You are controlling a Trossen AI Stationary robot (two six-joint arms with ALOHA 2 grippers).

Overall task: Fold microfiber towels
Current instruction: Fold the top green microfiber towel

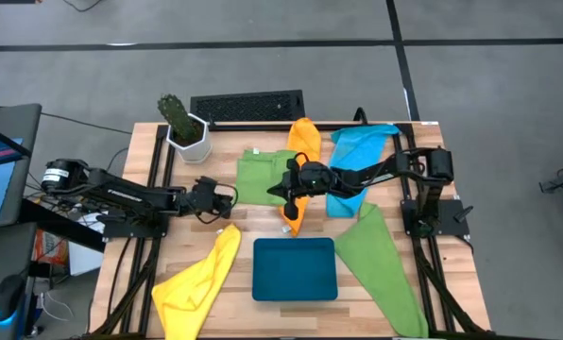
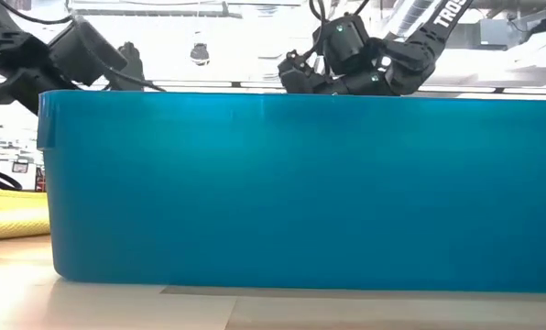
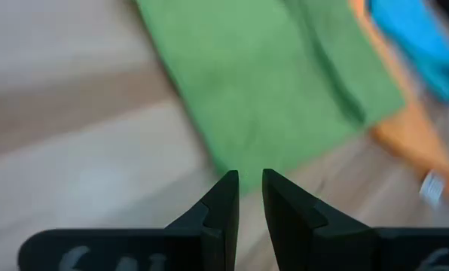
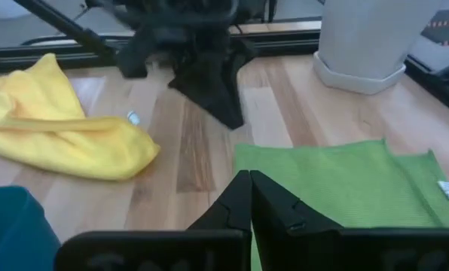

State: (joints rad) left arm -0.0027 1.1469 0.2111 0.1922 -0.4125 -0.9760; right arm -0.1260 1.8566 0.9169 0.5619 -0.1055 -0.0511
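- From above, my left gripper (image 1: pixel 230 198) sits on the bare wood, just beside the flat green towel (image 1: pixel 263 178). My right gripper (image 1: pixel 283 187) is over that towel's edge, where the orange towel (image 1: pixel 303 142) runs by. The blue towel (image 1: pixel 357 151) lies under my right arm. The second green towel (image 1: pixel 376 260) and the yellow towel (image 1: pixel 201 279) lie on each side of the teal tray (image 1: pixel 295 269). A cactus pot (image 1: pixel 187 135) stands at the back.
- From the table top, the tray wall (image 2: pixel 300 192) fills almost everything. A bit of yellow towel (image 2: pixel 12 220) peeks out beside it. Both my arms hang above.
- Past my left fingers (image 3: pixel 224 207), I see the green towel's (image 3: pixel 270 98) corner right ahead. My fingers have a thin gap and hold nothing.
- My right fingers (image 4: pixel 273 207) are pressed together, empty, over the green towel (image 4: pixel 345 188). The yellow towel (image 4: pixel 66 128) lies farther off.
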